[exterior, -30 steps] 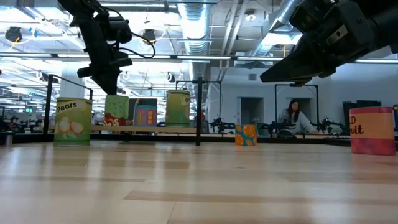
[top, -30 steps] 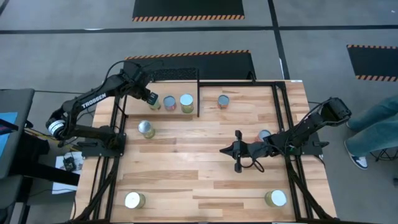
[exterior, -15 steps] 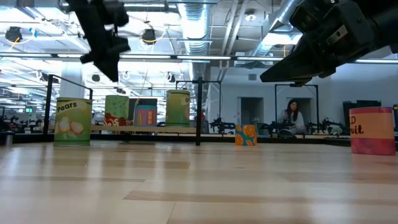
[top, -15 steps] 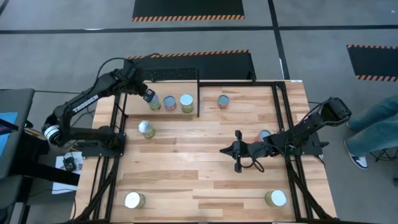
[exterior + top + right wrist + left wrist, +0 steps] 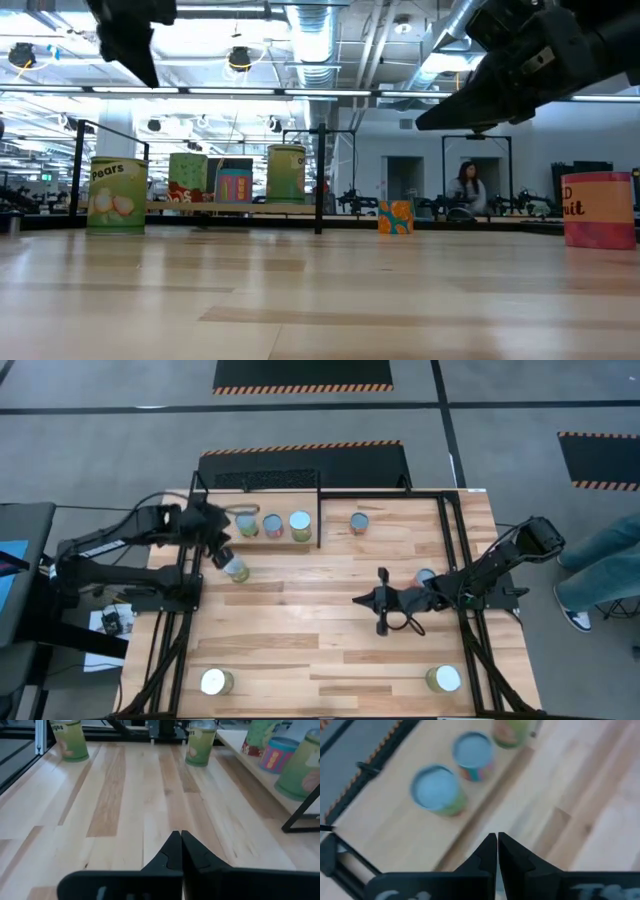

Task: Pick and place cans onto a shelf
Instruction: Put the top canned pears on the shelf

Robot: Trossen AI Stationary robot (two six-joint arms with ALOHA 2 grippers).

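Three cans (image 5: 272, 526) stand upright in a row on the shelf (image 5: 215, 528) at the table's far left; they also show in the left wrist view (image 5: 436, 790). A yellow-green "Pears" can (image 5: 235, 568) stands on the tabletop just near of the shelf. My left gripper (image 5: 218, 552) is shut and empty, raised above the table beside that can; its fingers meet in the left wrist view (image 5: 497, 845). My right gripper (image 5: 360, 601) is shut and empty above the table's middle, as its wrist view (image 5: 176, 845) shows.
More cans stand on the tabletop: one at the far middle (image 5: 358, 522), a red-orange one (image 5: 425, 577) partly under my right arm, and two at the near corners (image 5: 215, 682) (image 5: 443, 679). Black frame rails (image 5: 460, 560) run along the table's sides. A person's leg (image 5: 600, 560) shows at the right.
My left gripper has drawn back from the leftmost can on the shelf, rising and going toward the table's near-left, and now hangs beside the "Pears" can. The three cans on the shelf have stayed where they were. My right arm has kept still.
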